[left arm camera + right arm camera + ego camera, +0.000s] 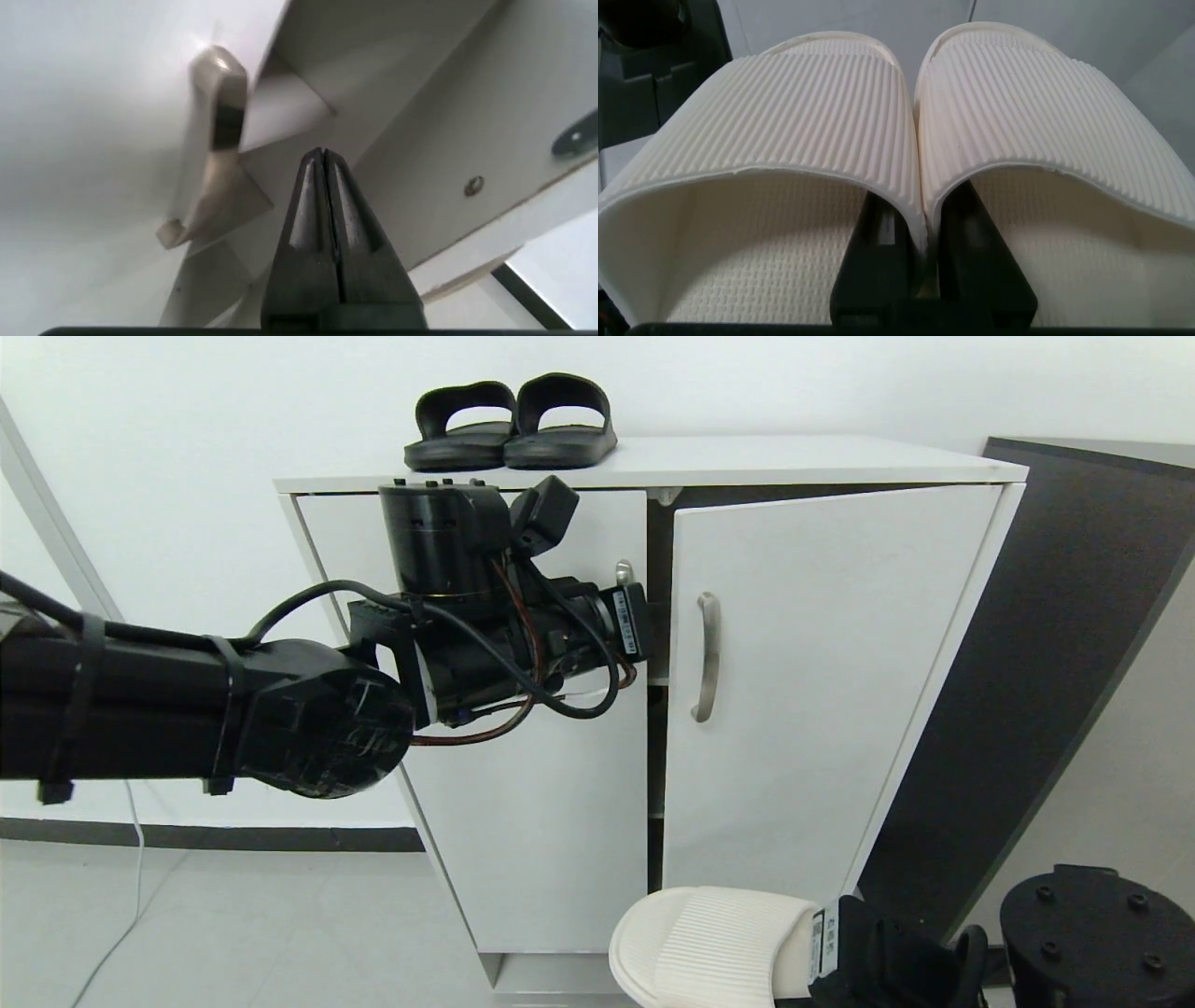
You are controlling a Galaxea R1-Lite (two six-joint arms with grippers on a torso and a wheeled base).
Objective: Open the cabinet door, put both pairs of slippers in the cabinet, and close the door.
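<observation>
Cream slippers sit side by side in the right gripper, whose fingers pinch the pair's two touching inner walls. It holds them low in front of the white cabinet, below the right door. The left gripper has its fingers pressed together with nothing between them. Its tips point into the dark gap between the doors, just beside the left door's handle. Above this gripper, black slippers rest on the cabinet top.
</observation>
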